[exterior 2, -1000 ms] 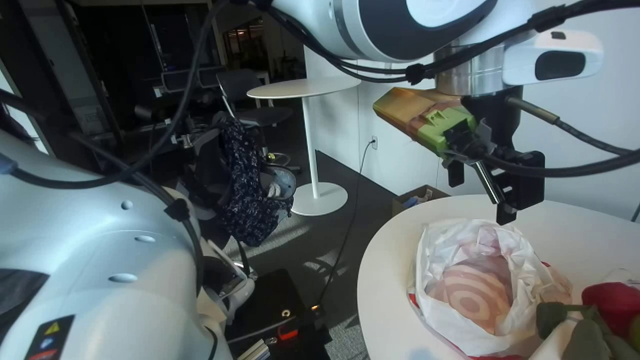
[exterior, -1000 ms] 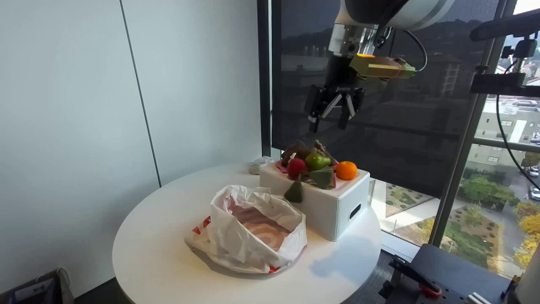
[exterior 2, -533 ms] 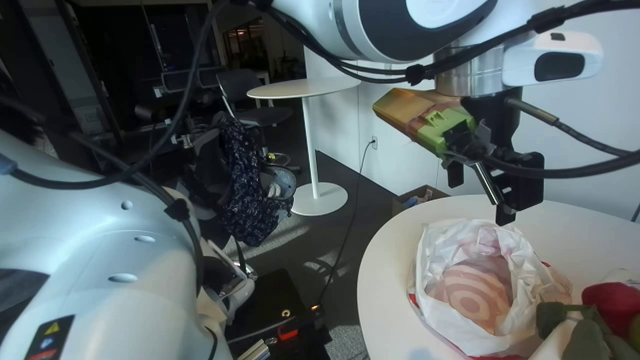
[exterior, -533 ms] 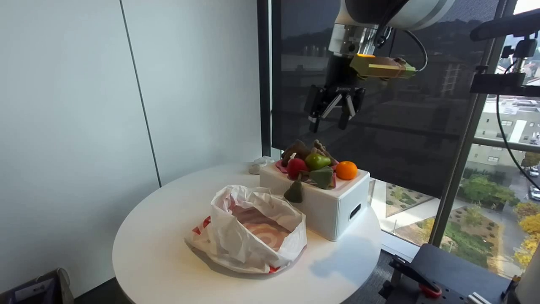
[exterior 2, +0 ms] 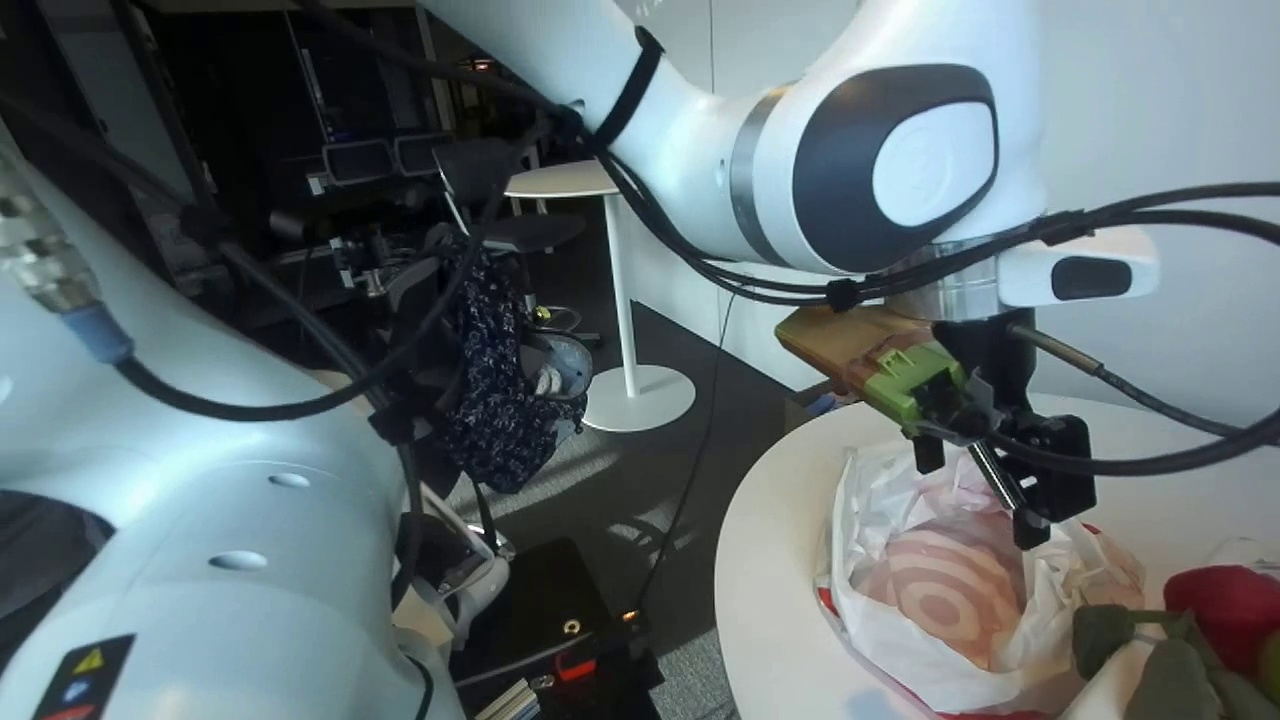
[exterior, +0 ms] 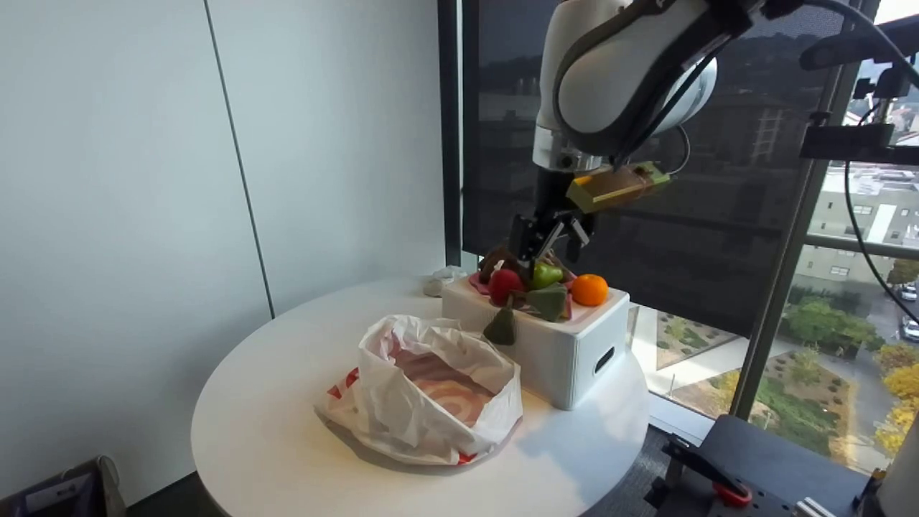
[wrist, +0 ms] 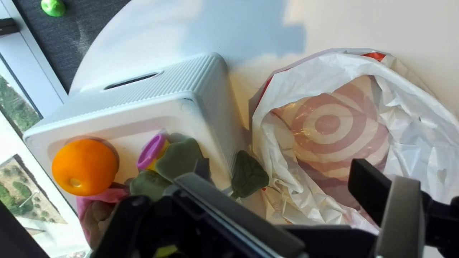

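- End effector (exterior: pixel 550 261): fingers spread apart, gripping nothing; hangs above the worktop (exterior: pixel 280 409), near the pear (exterior: pixel 547 276); can't tell whether they touch.
- Pear: green, on top of the box (exterior: pixel 528 362), partly behind a fingertip in an exterior view.
- Red fruit (exterior: pixel 505 286): right beside pear.
- Leaves (wrist: pixel 181 157): on box, one sticking out past its edge toward the bag (exterior: pixel 391 416).
- Tub (wrist: pixel 152 152): purple and yellow, partly under leaves in wrist view.
- Orange (exterior: pixel 589 289): on box, set apart from pear.
- Box: white, slot in one end, standing on worktop.
- Bag: white, mouth gaping upward, ringed pattern inside; just beside box.
- Crumpled white thing (exterior: pixel 443 278): far edge of worktop, too small to identify.
- Small table (exterior 2: pixel 555 183): background, in an exterior view.
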`<control>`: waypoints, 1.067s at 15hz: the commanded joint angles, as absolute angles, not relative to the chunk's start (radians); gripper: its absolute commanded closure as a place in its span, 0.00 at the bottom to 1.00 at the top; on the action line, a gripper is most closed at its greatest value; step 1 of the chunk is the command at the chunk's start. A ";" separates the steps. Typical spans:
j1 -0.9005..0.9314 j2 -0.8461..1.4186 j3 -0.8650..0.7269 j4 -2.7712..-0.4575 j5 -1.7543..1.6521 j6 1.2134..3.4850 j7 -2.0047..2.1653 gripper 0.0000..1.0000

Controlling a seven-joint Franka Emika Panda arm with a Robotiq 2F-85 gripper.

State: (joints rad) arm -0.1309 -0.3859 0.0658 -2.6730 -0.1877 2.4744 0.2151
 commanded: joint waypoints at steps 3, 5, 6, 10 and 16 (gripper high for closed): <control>-0.238 -0.146 0.086 -2.556 -0.419 2.625 0.440 0.00; -0.238 -0.090 0.066 -2.503 -0.463 2.656 0.495 0.00; -0.236 -0.066 0.055 -2.478 -0.492 2.667 0.523 0.00; -0.207 0.026 -0.001 -2.365 -0.559 2.646 0.636 0.00; -0.127 0.130 -0.064 -2.286 -0.439 2.684 0.638 0.00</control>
